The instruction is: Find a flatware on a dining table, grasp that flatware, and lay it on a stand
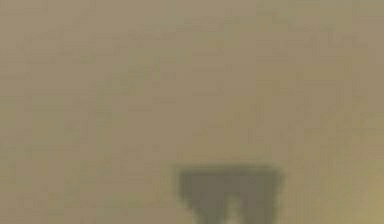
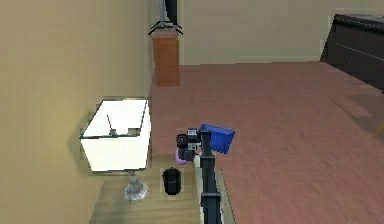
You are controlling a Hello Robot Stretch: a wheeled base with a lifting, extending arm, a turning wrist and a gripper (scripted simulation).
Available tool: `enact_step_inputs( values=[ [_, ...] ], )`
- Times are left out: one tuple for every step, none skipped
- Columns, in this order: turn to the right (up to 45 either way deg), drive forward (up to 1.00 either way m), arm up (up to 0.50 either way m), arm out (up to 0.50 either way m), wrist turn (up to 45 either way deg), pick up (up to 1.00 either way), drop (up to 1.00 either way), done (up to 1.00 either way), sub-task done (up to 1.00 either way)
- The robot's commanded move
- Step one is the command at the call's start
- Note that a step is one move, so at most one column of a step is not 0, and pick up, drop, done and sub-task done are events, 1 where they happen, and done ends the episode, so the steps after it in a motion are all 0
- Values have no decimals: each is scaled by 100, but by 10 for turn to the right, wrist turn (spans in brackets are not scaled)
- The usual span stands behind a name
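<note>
Tan wall [image 1: 190, 80] stands close ahead in the forward view. In the arm side view the arm [image 2: 208, 192] reaches out beside a small pale bench [image 2: 108, 208] that carries a white-shaded lamp [image 2: 116, 135] and a short dark cup [image 2: 172, 180]. The pincer [image 2: 187, 143] sits at the arm's far end, near the bench's far corner. A small purple blob [image 2: 181, 154] shows at its fingers, and a blue boxy thing [image 2: 218, 138] lies just beside it, toward the red-brown floor [image 2: 290, 110]. Neither has a shape I could call flatware, so where the flatware is cannot be told for certain; if it is here at all, it is most likely the purple blob at the pincer. Whether the fingers are spread or pressed together cannot be told, nor whether they hold anything. As a judgement, the finding and grasping look done, since the robot is at what seems to be the stand and not at a dining table. The laying-down would then be what is left, or in hand. No brand, label or writing can be read on anything.
</note>
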Motion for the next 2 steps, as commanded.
enact_step_inputs(
  values=[
    [0, 0, -32, 0, 0, 0, 0, 0, 0],
    [0, 0, 0, 0, 0, 0, 100, 0, 0]
  ],
)
